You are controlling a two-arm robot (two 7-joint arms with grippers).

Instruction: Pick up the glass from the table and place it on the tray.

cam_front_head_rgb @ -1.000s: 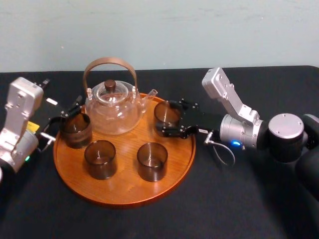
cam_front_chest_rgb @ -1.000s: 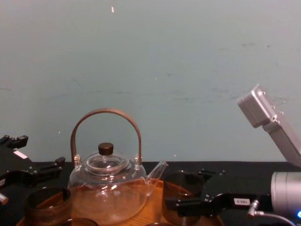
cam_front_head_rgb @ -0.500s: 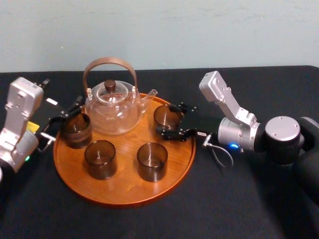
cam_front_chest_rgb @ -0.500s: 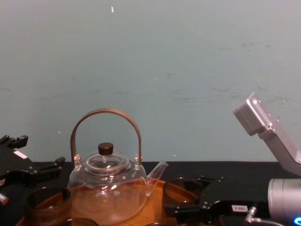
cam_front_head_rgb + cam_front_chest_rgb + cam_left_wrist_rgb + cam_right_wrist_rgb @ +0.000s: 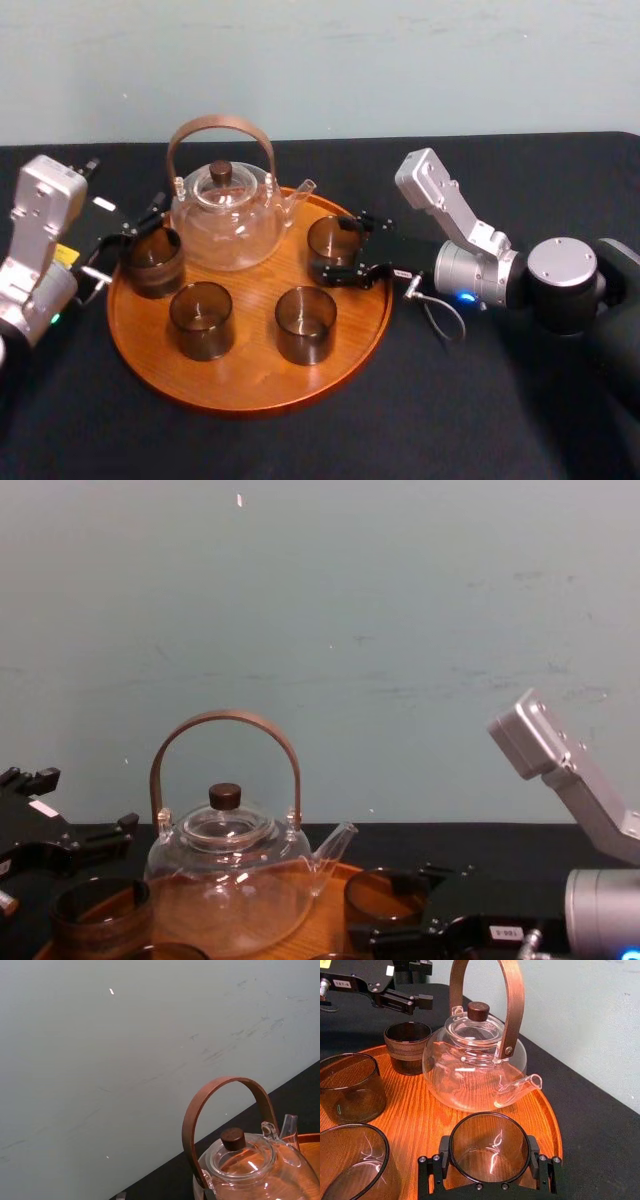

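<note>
Right gripper (image 5: 333,244) clasps glass (image 5: 336,236) on tray (image 5: 250,390); left gripper (image 5: 133,240) hangs spread beside another glass (image 5: 152,264).

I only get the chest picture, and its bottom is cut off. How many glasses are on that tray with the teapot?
Observer: Four glasses are on the tray: two in front, one on each side of the teapot.
Operator: Is anything holding one?
Observer: Yes, the right arm's fingers clasp the right-hand glass by its sides, low over the wood.
Operator: And the other arm?
Observer: The left arm's fingers are spread open beside the left-hand glass, at the tray's left edge.
</note>
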